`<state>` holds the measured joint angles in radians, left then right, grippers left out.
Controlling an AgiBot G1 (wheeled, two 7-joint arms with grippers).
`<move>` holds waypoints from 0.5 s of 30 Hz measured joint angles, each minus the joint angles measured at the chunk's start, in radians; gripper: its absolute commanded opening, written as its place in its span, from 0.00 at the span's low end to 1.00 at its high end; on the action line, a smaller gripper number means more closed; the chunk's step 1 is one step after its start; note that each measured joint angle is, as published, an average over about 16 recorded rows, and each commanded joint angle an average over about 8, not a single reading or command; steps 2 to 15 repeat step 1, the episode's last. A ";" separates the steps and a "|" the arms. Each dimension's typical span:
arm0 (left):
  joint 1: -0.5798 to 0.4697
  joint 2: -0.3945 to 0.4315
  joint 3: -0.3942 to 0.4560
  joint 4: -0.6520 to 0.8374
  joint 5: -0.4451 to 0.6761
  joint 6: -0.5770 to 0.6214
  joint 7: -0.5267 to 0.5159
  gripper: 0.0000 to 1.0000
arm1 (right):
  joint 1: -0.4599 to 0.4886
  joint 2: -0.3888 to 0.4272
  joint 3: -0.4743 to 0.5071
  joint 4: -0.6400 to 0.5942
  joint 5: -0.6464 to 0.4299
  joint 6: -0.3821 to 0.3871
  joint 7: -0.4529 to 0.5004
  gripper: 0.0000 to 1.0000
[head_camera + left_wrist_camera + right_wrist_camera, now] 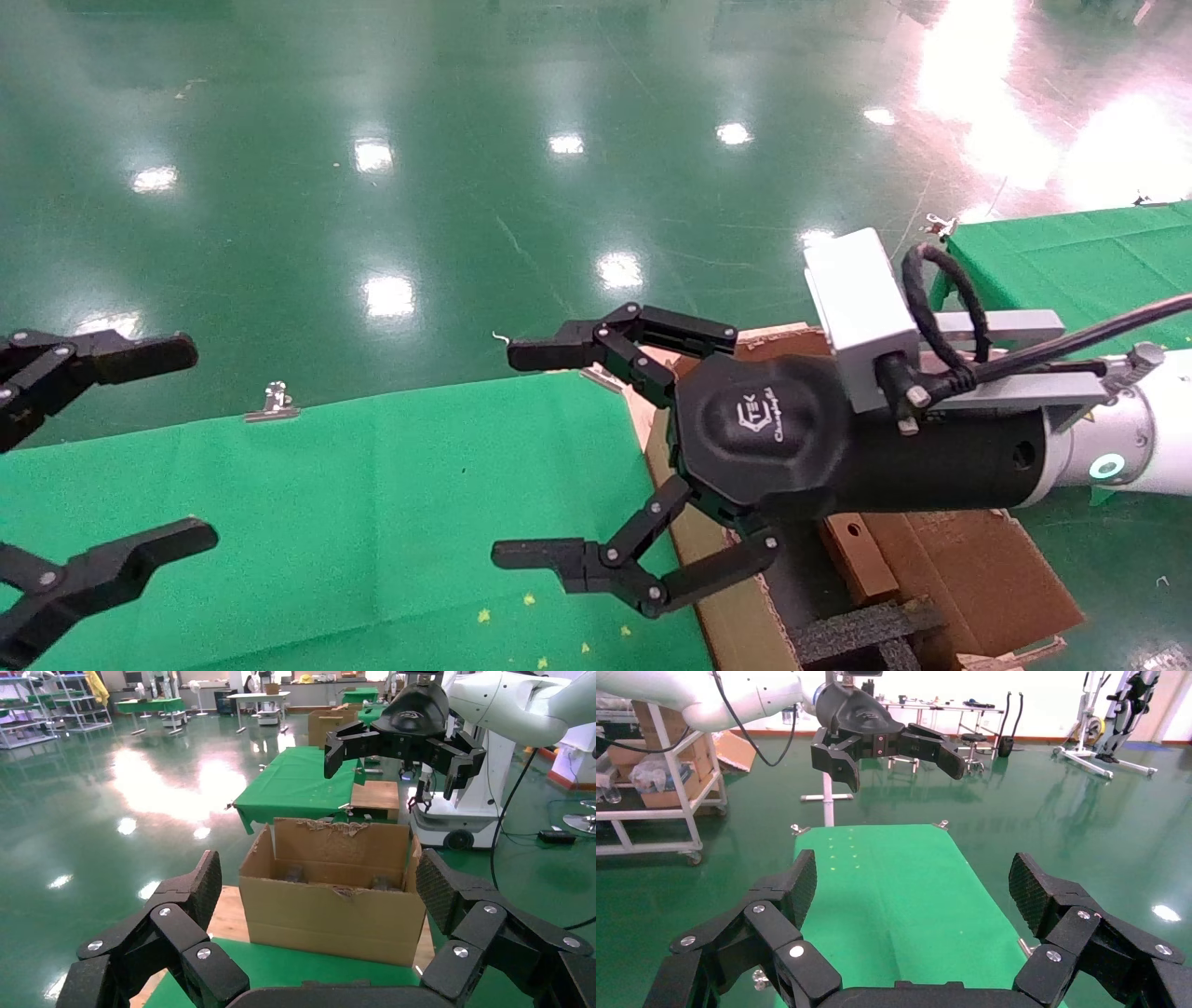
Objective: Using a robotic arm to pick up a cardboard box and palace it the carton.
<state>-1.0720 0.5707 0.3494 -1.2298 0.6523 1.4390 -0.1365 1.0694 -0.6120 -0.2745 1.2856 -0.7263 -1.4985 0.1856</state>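
My right gripper is open and empty. It hangs over the seam between the green table and the large carton, with its white arm lying across the carton. The carton also shows in the left wrist view, with ragged flaps and dark foam inside, and the right gripper hovers above it there. A brown cardboard face with a round hole shows inside the carton under the arm. I cannot tell if it is the small box. My left gripper is open and empty at the left edge.
Black foam sits in the carton's near end. A second green-covered table stands at the far right. Metal clips hold the cloth at the table's far edge. A shiny green floor lies beyond.
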 measured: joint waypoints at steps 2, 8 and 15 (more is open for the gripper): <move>0.000 0.000 0.000 0.000 0.000 0.000 0.000 1.00 | 0.000 0.000 0.000 0.000 0.000 0.000 0.000 1.00; 0.000 0.000 0.000 0.000 0.000 0.000 0.000 1.00 | 0.000 0.000 0.000 0.000 0.000 0.000 0.000 1.00; 0.000 0.000 0.000 0.000 0.000 0.000 0.000 1.00 | 0.000 0.000 0.000 0.000 0.000 0.000 0.000 1.00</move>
